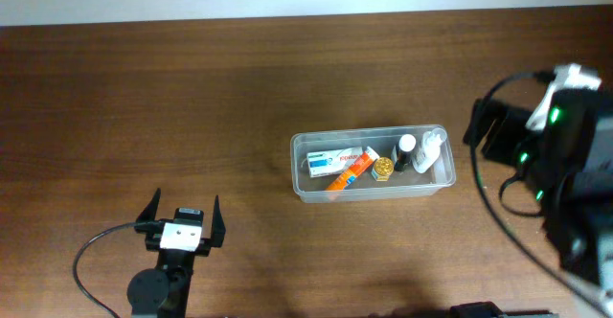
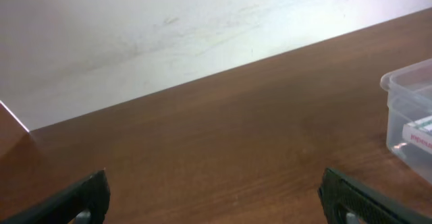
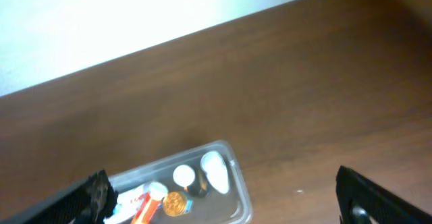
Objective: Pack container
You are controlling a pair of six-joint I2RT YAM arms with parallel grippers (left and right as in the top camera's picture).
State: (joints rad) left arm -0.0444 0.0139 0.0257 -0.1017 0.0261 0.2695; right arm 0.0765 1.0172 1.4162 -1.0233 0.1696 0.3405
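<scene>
The clear plastic container (image 1: 305, 189) sits right of the table's middle. It holds a white box (image 1: 330, 159), an orange tube (image 1: 347, 173), a gold-capped jar (image 1: 383, 168), a dark bottle with a white cap (image 1: 406, 149) and a white bottle (image 1: 431, 151). The container also shows in the right wrist view (image 3: 239, 183) and at the right edge of the left wrist view (image 2: 399, 109). My left gripper (image 1: 182, 217) is open and empty at the front left, far from the container. My right gripper (image 3: 223, 200) is open and empty, raised to the right of the container.
The right arm's body with green lights (image 1: 560, 155) fills the right edge. A black cable (image 1: 96, 251) loops beside the left arm. A pale wall (image 2: 169, 28) runs behind the table's far edge.
</scene>
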